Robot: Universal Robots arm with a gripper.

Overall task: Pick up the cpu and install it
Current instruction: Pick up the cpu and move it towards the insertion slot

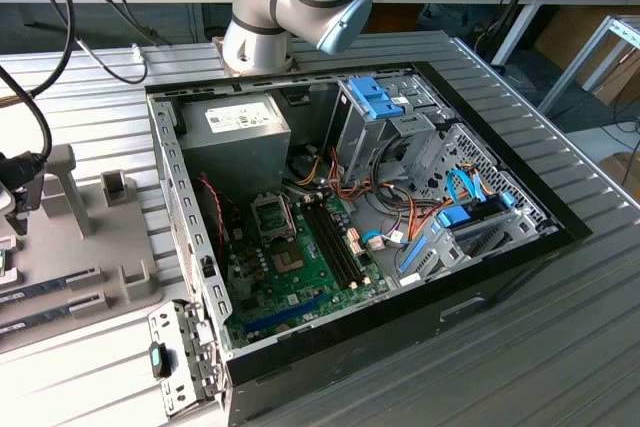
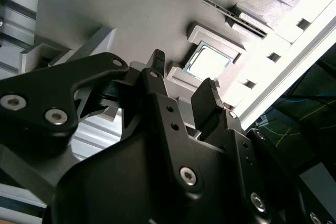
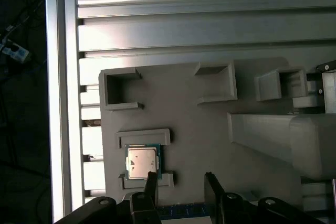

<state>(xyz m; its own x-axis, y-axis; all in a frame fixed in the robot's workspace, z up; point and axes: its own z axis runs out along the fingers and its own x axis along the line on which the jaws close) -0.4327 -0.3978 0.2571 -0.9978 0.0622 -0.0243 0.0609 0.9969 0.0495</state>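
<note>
Hanging over the grey fixture plate [image 3: 210,114], the pincer [image 3: 181,177] has its fingers apart w/ nothing between them. The cpu [image 3: 143,162] lies flat, silver top up, in a square nest on that plate; in the first wrist view one fingertip [image 3: 152,176] sits by its corner. In the exterior view the open computer case [image 1: 165,147] rests on the ribbed worktop [image 1: 560,327]
</note>
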